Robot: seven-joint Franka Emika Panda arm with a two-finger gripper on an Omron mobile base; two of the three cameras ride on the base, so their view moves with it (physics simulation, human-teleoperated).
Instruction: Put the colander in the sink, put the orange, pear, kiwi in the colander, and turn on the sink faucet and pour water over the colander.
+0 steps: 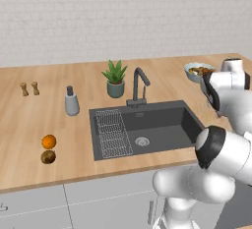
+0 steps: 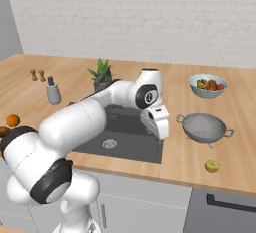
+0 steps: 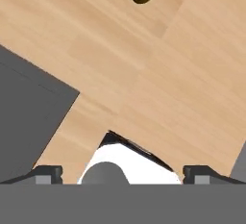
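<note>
left base view has the robot's own white arm covering the right end of the pale wooden table, so the round grey perforated metal colander is hidden there and the pale blue bowl of mixed fruit is partly cut off behind the upper arm. right base view gives what that side lacks: the colander stands upright on the table right of the dark grey rectangular recessed sink, well apart from the bowl farther back, and the small yellowish-green pear lies near the front edge, just nearer than the colander. in this view the arm blocks much of the basin and the dark grey gooseneck sink faucet, which the left base view shows whole, behind the basin beside a small green potted plant. the wire rack and round drain are also plain there. the small bright orange ball and the dull brown kiwi sit touching or nearly so at the left near side of the table; in the right base view only the kiwi is partly cut by the frame edge. a grey soap dispenser and two small wooden shakers stand far left. the gripper hangs over the sink's right rim, its fingers hard to make out there; hand view shows the jaws spread wide with nothing between them, and the pear at the top edge, partly cut off.
</note>
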